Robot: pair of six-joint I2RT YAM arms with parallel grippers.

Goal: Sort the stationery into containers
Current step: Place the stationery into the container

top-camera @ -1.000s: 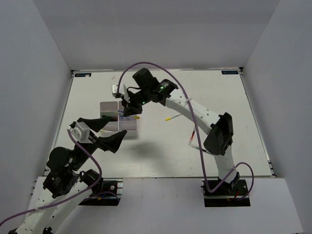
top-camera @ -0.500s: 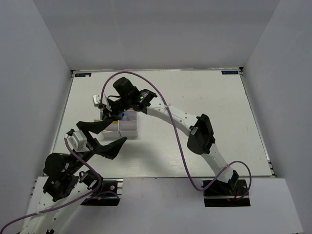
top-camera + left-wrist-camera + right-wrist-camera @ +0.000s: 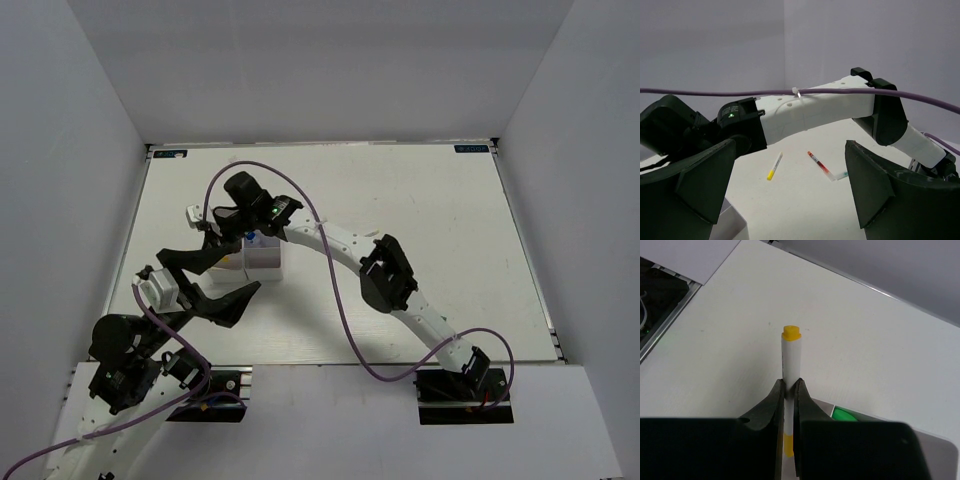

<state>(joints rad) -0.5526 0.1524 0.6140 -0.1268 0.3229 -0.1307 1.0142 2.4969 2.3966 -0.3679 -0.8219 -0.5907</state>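
My right gripper (image 3: 789,383) is shut on a thin white pen (image 3: 791,356) with yellow ends, held upright. Just behind the fingers a corner of the white divided tray (image 3: 935,450) shows, with a green cap (image 3: 842,414) inside. In the top view the right gripper (image 3: 228,240) hangs over the left side of the tray (image 3: 266,266). My left gripper (image 3: 240,270) is open and empty just near of the tray. Between its fingers in the left wrist view (image 3: 790,146) lie a yellow-tipped pen (image 3: 775,166), a red pen (image 3: 821,164) and a teal-tipped pen (image 3: 842,175) on the table.
The right arm (image 3: 385,275) stretches across the middle of the table and hides the loose pens in the top view. A tray corner (image 3: 732,222) shows low in the left wrist view. Grey walls close in the table on three sides.
My right arm has swung left with the pen, from the tray's right side to over its left side. My left gripper has drawn back slightly toward the near edge.
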